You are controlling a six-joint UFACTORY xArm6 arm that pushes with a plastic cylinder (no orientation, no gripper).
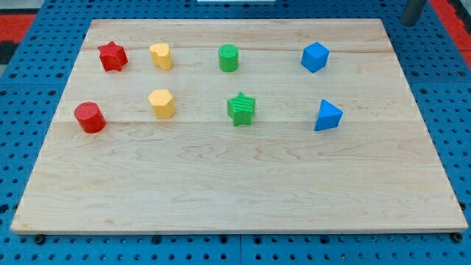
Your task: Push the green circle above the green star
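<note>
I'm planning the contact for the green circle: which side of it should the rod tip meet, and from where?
The green circle already sits toward the view's top from the green star, slightly left. Probably meet its curved left wall centrally, coming from the gap beside the yellow block, for a small rightward nudge. My tip is off the board at the top right.

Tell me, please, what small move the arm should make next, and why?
Probably none at the blocks yet: the green circle already sits toward the view's top from the green star, only slightly left of it. My tip is off the board at the top right corner. At most, I would bring it to the circle's left side for a small nudge rightward.
</note>
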